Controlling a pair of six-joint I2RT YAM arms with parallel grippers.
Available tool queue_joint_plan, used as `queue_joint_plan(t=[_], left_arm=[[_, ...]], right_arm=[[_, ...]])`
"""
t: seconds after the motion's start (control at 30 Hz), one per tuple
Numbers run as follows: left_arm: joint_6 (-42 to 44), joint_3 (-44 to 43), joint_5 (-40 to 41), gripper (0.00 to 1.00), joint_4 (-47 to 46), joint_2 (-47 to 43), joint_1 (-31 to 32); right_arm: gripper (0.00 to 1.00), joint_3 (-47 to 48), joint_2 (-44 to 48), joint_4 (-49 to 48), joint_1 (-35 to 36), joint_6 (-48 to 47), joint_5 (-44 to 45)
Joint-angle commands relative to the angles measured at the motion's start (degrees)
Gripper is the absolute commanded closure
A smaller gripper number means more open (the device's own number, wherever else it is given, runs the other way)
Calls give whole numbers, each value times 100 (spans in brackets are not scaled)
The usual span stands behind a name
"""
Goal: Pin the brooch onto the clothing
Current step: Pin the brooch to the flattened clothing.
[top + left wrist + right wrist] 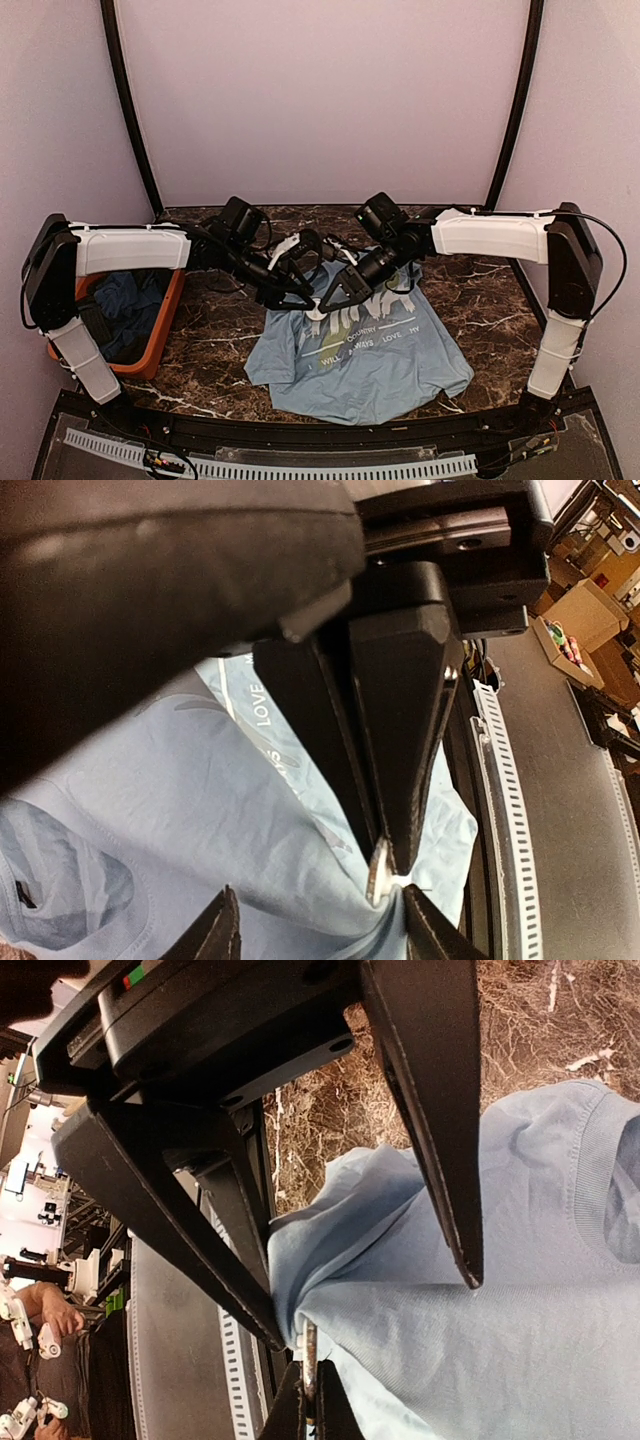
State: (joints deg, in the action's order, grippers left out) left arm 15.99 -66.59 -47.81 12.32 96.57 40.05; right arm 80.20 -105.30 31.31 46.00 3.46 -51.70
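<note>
Your right jaws clench the tiny white brooch (378, 876) edge-on, right between your released left jaws, at the light blue T-shirt (150, 810) fold.

One camera looks down from behind the arms. Wrist cameras sit close behind the left end effector (320, 932) and right end effector (308, 1410), sharing the T-shirt (362, 368) beneath.

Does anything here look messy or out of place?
Yes. The light blue T-shirt lies crooked and rumpled on the marbled table, and at its top the cloth is bunched into a raised fold between the left arm's open fingers.
</note>
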Motion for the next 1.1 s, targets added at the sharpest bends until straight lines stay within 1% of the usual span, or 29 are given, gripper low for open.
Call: queue_joint_plan(t=[0.0, 0.33, 0.53, 0.73, 1.07], left_arm=[[-119, 66, -147, 47, -131, -147, -15], [16, -68, 176, 48, 149, -31, -8], [79, -99, 234, 48, 227, -9, 1], [149, -159, 478, 48, 349, 62, 102], [103, -179, 412, 47, 324, 81, 117]], right_arm=[[100, 59, 169, -209, 76, -11, -108], [100, 259, 104, -67, 69, 79, 80], [100, 276, 90, -64, 17, 144, 114], [100, 298, 62, -51, 21, 205, 196], [100, 355, 3, 19, 18, 229, 337]])
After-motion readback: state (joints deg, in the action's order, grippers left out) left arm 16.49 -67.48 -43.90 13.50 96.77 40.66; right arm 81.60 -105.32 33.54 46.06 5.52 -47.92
